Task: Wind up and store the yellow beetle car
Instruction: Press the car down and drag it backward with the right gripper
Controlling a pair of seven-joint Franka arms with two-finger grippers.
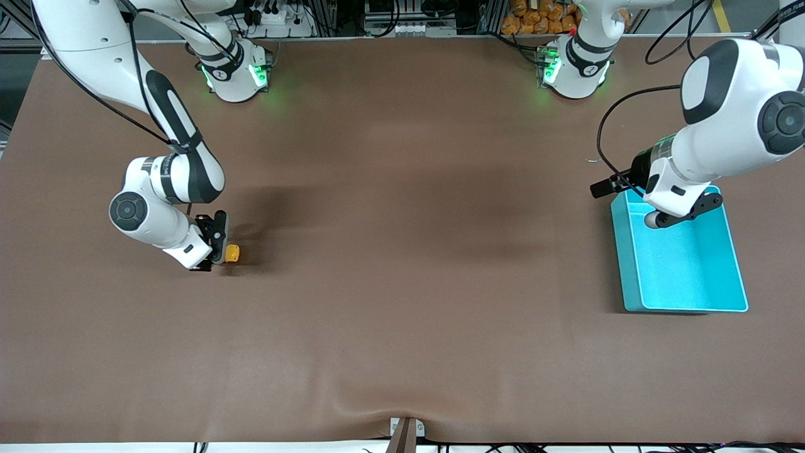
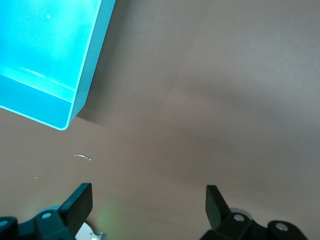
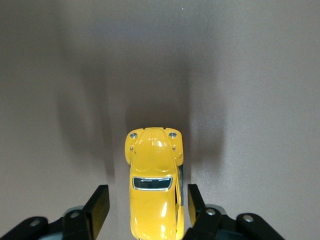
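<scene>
right gripper [image 3: 145,210] jaws apart, straddling yellow beetle car [image 3: 154,187]; off-centre squeeze could skid it; left gripper [image 2: 149,205] wide apart, waiting

**White Arms, Black Joints, Green Base Lights**

Both arms are showing glossy white shells with black bands and round black joint caps. Green lights are glowing at the two bases. Black cables are looping along each arm. The left gripper [image 2: 149,210] is showing black angular fingers [image 2: 80,202] fixed with silver screws just below them. The right gripper [image 3: 147,210] is showing matching black fingers [image 3: 99,205] and screw heads.
</scene>
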